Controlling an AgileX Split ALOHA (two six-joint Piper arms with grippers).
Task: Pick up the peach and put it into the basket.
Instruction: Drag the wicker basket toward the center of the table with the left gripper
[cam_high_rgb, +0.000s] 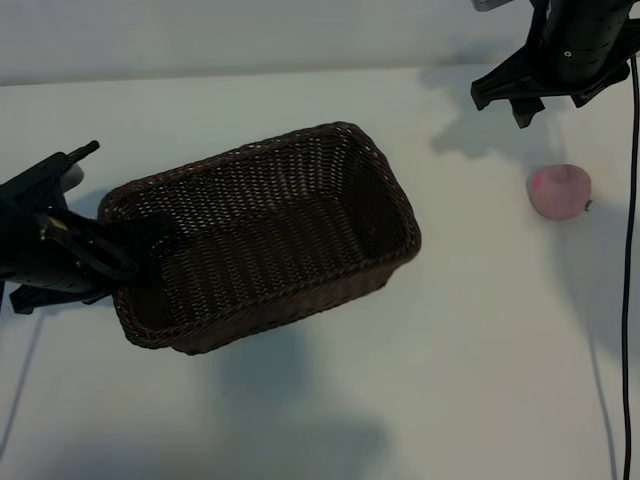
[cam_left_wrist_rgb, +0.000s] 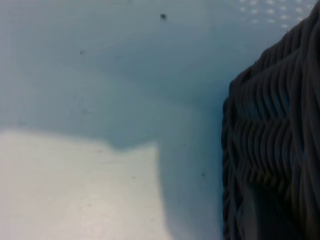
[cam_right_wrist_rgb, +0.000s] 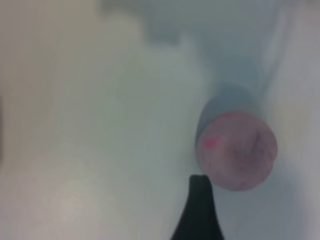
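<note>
One white desk (cam_high_rgb: 300, 420) carries everything you see, and the dark wicker basket (cam_high_rgb: 265, 235) takes up most of its middle, lying at a slant with its open side up. Your left hand (cam_high_rgb: 125, 250) is at the basket's left end, clenched on the woven rim there. Your right hand (cam_high_rgb: 520, 95) hangs at the far right corner with its fingers spread wide and nothing between them. Just below it, the peach (cam_high_rgb: 560, 191) sits on the bare desk, well apart from the basket; one dark fingertip (cam_right_wrist_rgb: 199, 212) of the right hand shows just beside it, not touching.
</note>
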